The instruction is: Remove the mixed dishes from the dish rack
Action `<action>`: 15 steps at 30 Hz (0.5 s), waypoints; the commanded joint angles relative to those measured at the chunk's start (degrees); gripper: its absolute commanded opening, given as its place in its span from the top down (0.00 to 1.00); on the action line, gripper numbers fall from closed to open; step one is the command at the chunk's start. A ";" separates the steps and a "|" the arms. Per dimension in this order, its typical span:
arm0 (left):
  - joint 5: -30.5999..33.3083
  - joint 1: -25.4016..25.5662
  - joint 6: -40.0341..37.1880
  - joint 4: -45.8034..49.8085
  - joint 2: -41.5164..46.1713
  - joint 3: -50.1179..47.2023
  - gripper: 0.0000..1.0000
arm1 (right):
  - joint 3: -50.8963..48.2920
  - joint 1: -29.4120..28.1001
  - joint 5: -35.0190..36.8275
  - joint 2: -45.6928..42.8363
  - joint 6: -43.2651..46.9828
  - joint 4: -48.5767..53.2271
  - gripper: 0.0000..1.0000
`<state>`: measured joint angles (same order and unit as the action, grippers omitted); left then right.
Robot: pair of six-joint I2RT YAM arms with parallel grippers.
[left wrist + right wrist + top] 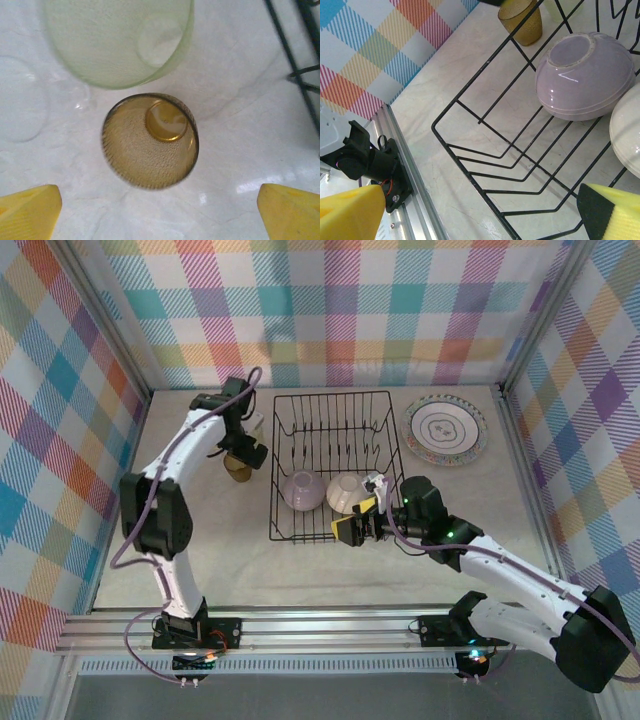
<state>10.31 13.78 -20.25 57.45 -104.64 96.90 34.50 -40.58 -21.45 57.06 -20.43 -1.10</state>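
The black wire dish rack [335,410] stands mid-table. It holds an upside-down lilac bowl [303,490] and a cream bowl [346,492] at its near end. My left gripper [244,448] hangs open just over an upright amber cup [150,140] that stands free on the table left of the rack. Its yellow fingertips [27,210] are well apart from the cup. A pale yellow-green cup [120,40] stands right behind the amber one. My right gripper [358,526] is open over the rack's near right corner, above bare wires [485,150], with the lilac bowl [585,75] ahead.
A round plate [445,428] with ringed face lies flat on the table right of the rack. A faint clear cup [20,100] stands left of the amber one. Checked walls close three sides.
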 commanded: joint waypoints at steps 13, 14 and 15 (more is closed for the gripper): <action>-18.32 -1.19 33.58 -12.49 29.88 -19.01 0.00 | 9.15 -0.30 7.02 4.64 -0.58 8.06 0.01; -21.94 -1.08 36.00 -12.58 30.94 -20.04 0.00 | 10.07 -0.29 7.71 5.78 -0.97 8.58 0.01; -26.10 -0.78 38.66 -13.57 32.33 -21.82 0.00 | 11.31 -0.29 7.98 7.25 -1.13 9.04 0.01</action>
<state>-3.07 13.30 4.97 47.55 -75.22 77.80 42.37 -40.58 -16.16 61.87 -20.67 5.02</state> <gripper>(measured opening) 0.996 0.988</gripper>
